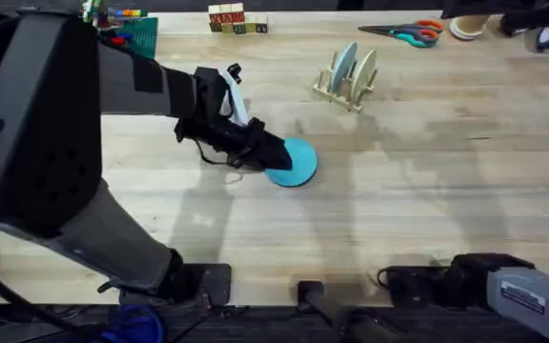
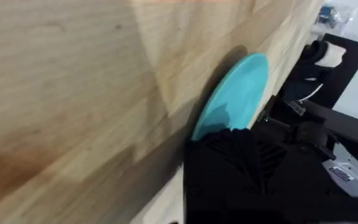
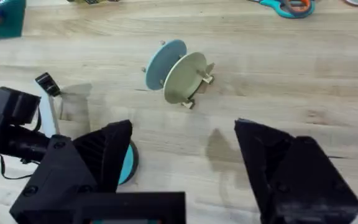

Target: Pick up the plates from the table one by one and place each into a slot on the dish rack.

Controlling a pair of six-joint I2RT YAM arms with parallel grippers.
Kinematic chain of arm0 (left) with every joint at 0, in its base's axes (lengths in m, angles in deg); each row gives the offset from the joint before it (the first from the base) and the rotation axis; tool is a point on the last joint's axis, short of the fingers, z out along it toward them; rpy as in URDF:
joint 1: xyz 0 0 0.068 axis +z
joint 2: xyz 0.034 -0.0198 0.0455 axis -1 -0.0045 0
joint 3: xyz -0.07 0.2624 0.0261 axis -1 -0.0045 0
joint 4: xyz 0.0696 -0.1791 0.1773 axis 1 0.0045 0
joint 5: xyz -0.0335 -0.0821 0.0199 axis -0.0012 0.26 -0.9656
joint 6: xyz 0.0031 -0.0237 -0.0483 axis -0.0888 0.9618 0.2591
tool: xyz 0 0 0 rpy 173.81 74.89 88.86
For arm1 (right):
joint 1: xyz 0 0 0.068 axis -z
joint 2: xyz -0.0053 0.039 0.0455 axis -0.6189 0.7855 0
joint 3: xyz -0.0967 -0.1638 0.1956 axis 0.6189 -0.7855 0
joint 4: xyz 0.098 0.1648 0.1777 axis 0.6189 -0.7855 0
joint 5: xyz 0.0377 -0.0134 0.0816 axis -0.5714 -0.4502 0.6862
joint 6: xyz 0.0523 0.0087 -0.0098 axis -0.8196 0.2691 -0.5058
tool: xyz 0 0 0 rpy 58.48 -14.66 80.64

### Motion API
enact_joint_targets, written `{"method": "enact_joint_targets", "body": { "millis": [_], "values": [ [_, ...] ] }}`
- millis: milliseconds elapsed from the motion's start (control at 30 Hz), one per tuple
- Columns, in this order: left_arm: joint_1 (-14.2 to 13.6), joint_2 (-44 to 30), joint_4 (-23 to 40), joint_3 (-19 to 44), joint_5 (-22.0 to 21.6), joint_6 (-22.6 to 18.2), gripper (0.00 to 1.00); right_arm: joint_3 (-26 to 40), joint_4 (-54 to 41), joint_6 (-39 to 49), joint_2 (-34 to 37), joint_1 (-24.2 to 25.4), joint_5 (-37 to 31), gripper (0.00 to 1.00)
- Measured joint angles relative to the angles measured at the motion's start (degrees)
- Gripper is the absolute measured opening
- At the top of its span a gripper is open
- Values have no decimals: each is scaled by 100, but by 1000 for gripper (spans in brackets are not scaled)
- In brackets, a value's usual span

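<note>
the right gripper (image 3: 182,180) hangs near its base with jaws spread wide, nothing between them. farther out, mid-table (image 1: 427,191), the left gripper (image 1: 273,159) meets the near-left edge of the turquoise plate (image 1: 294,162), which lies on the wood; whether its jaws pinch the rim i cannot tell. beyond, the dish rack (image 1: 346,78) holds a pale blue plate (image 3: 165,61) and a cream plate (image 3: 184,77) upright.

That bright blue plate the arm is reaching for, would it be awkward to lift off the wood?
Probably. The turquoise plate lies flat on the table, so the left pincer likely must catch its thin rim. It looks rigid, small and probably light, and its smooth surface may slip.
</note>
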Motion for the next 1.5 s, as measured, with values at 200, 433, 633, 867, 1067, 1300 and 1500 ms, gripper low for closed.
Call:
{"method": "enact_joint_targets", "body": {
  "millis": [200, 433, 633, 867, 1067, 1300, 1500],
  "values": [
    [-41, -85, 451, 274, -209, 11, 41, 0, 0, 2, 0, 0, 0, 994],
    [-41, -42, 755, 435, -478, 88, 40, 0, 0, 95, 0, 0, -2, 995],
    [-39, 299, 994, 581, -769, 136, 41, 0, 0, 129, 0, 0, -2, 994],
    [-39, 908, 1326, 949, -844, 155, 40, 0, 0, 129, 0, 0, -2, 993],
    [-39, 1266, 1590, 1223, -887, 190, 41, 0, 0, 131, 0, 0, -2, 994],
    [-39, 1277, 1711, 1317, -893, 192, 41, 0, 0, 131, 0, 0, -2, 993],
    [-39, 1277, 1734, 1317, -893, 186, 41, 0, 0, 131, 0, 0, -2, 994]
  ]
}}
